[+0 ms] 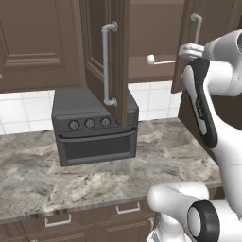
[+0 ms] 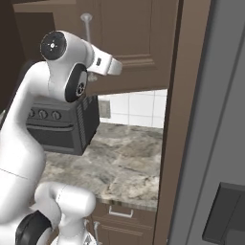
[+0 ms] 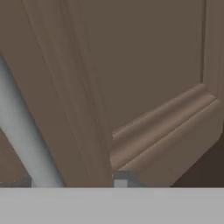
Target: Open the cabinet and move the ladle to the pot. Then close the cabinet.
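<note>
The cabinet (image 1: 142, 42) stands with both doors swung outward, and the ladle (image 1: 158, 60) lies on its shelf, its round bowl pointing left and its thin handle running right toward the gripper (image 1: 189, 49). The gripper is at shelf height outside the right door (whose silver bar handle (image 3: 24, 131) crosses the hand view at a slant), and its fingers are apart from the ladle. Below, a dark toaster oven (image 1: 94, 127) sits on the marbled counter (image 1: 165, 151).

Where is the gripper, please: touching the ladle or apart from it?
Apart from it. In the left base view the gripper is at the outer face of the right door, and the ladle lies behind that door.
</note>
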### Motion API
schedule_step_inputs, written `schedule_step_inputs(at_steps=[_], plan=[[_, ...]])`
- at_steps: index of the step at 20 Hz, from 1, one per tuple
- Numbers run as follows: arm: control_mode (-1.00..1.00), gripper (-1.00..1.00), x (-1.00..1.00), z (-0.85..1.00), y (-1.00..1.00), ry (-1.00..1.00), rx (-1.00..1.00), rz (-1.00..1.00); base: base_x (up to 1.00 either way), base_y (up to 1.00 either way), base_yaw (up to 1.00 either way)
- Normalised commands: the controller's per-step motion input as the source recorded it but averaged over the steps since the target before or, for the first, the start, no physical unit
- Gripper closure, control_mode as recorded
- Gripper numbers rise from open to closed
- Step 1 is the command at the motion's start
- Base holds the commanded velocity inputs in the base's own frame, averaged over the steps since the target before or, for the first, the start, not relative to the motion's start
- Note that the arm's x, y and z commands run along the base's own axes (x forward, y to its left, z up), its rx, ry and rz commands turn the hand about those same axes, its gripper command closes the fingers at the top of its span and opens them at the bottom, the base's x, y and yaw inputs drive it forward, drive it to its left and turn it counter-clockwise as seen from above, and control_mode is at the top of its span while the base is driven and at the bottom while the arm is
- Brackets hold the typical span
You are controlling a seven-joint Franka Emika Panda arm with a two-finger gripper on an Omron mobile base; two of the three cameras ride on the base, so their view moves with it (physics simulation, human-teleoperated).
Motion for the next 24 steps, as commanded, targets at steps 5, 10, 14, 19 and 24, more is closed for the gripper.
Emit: schedule_step_inputs(at_steps=[5,10,14,19,24], plan=[[-1.00,1.00,-0.99,0.00,-1.00,0.00,0.00,-0.08,0.00,0.00,0.00],[-1.00,1.00,-0.78,0.00,-0.93,0.00,0.00,-0.09,0.00,0.00,0.00],[-1.00,-1.00,-0.46,0.00,-0.39,0.01,0.00,-0.07,0.00,0.00,0.00],[-1.00,-1.00,-0.64,0.00,0.46,0.01,0.00,-0.06,0.00,0.00,0.00],[-1.00,-1.00,-1.00,0.00,0.71,0.00,0.00,-0.07,0.00,0.00,0.00]])
